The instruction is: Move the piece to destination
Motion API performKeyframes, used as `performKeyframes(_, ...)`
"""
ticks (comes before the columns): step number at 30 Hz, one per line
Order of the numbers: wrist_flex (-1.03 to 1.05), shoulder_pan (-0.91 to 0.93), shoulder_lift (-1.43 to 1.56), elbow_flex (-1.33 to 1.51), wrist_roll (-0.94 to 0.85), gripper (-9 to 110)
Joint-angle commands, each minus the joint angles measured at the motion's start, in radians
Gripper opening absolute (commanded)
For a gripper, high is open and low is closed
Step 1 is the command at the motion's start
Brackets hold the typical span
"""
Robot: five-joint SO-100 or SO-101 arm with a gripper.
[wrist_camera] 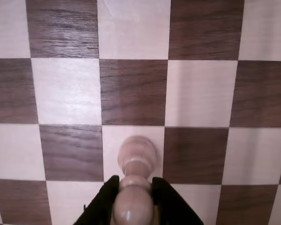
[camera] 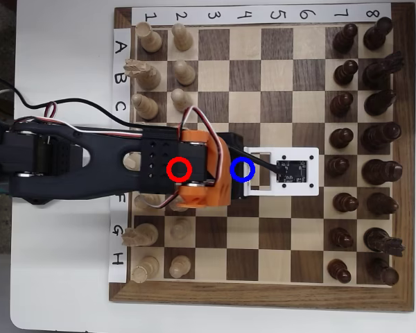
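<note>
I have the piece pinched in the claw, the two black fingers closed on its upper part, so I judge this the carrying step. It hangs over a pale square of the board; whether its base touches I cannot tell. In the overhead view the arm hides the piece, and the blue-ringed destination sits under the wrist. Next I must lower straight down and release. The pawn is pale beige, round-headed, smooth.
</note>
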Motion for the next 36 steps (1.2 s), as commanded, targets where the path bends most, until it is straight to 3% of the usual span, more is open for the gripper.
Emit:
performKeyframes(1,0.006,0.0,0.002,-0.055,0.008,0)
performKeyframes(12,0.026,-0.008,-0.012,-0.055,0.005,1)
performKeyframes(30,0.025,-0.04,0.032,-0.017,-0.025,24)
performKeyframes(36,0.011,-0.055,0.114,0.054,-0.034,23)
